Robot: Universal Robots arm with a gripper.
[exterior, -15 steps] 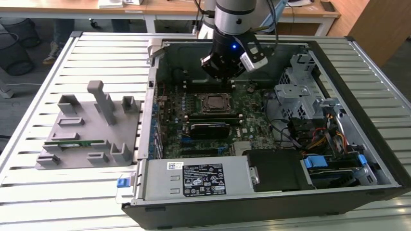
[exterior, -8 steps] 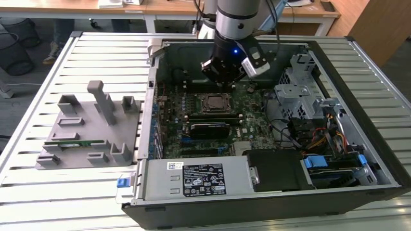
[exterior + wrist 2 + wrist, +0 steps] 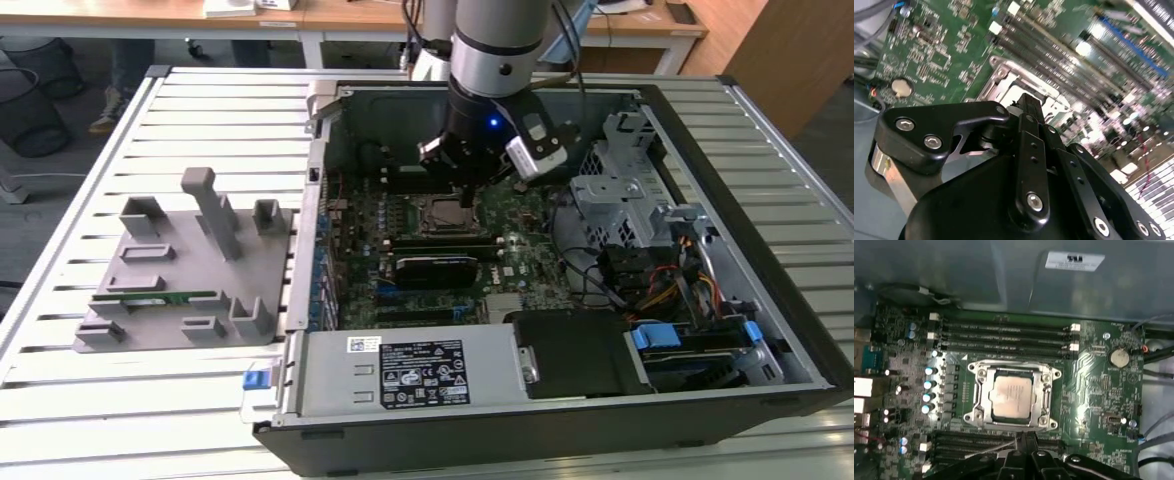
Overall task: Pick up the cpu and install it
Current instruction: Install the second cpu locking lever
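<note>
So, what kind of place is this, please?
Probably a robotics lab or an assembly test bench: an open computer case lies on a slatted metal table, a grey fixture holds parts, and the gripper hangs over the cpu in its socket.

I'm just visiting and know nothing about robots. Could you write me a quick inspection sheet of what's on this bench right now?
Surface: slatted metal table, carrying an open computer case.
Job's things: the cpu lies in the silver socket frame on the green motherboard; nothing is holding it.
Clutter: grey parts holder at the exterior view's left, with a green memory stick in it.
Grippers: the gripper hangs just above the socket; its fingers look closed together and empty.
Cables: coloured wire bundle in the case, at the exterior view's right.
Surroundings: wooden desks and a black mesh bin behind the table.
</note>
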